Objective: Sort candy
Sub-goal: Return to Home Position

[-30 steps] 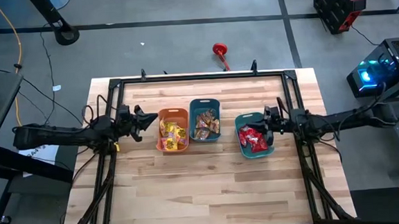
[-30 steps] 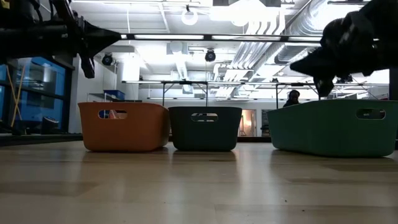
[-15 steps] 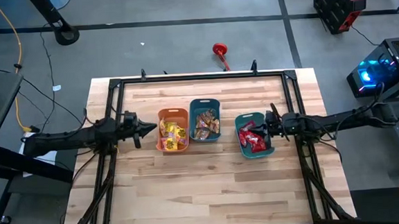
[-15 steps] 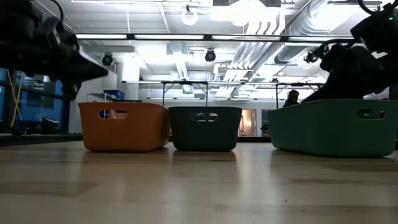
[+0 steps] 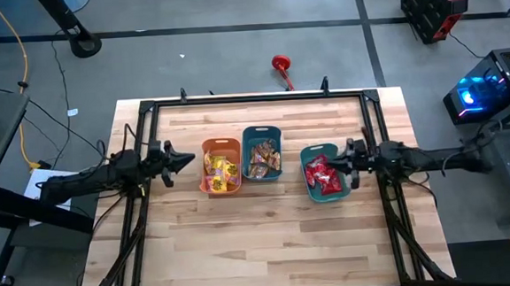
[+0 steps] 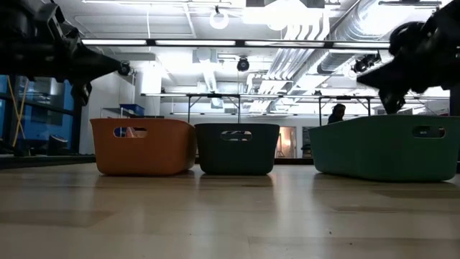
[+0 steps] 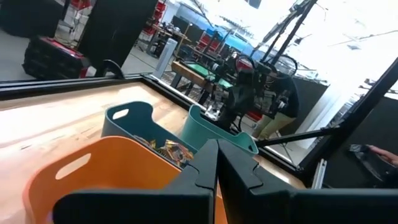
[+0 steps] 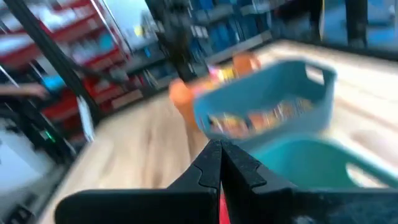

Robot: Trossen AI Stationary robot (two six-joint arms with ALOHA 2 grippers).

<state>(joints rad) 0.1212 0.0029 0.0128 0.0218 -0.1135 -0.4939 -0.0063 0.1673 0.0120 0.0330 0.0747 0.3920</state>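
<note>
Three bins stand in a row on the wooden table. The orange bin (image 5: pixel 222 166) holds yellow candy (image 5: pixel 220 171). The middle teal bin (image 5: pixel 262 153) holds brown-orange candy (image 5: pixel 261 158). The right teal bin (image 5: pixel 324 172) holds red candy (image 5: pixel 325 178). My left gripper (image 5: pixel 187 156) is shut and empty, pointing level, just left of the orange bin. My right gripper (image 5: pixel 344 155) is shut and empty, level, above the right bin's right rim. In the left wrist view its shut fingers (image 7: pixel 217 163) point over the orange bin (image 7: pixel 112 168).
A black metal frame (image 5: pixel 252 99) runs round the table's edges. A red lamp (image 5: pixel 281 68) stands on the floor beyond the far edge. Bare wood (image 5: pixel 261 240) lies between the bins and the near edge.
Both arms have drawn back from the bins toward their own sides of the table and sunk a little, levelling out. My right gripper is still at the right bin's right rim. Both stay shut.
</note>
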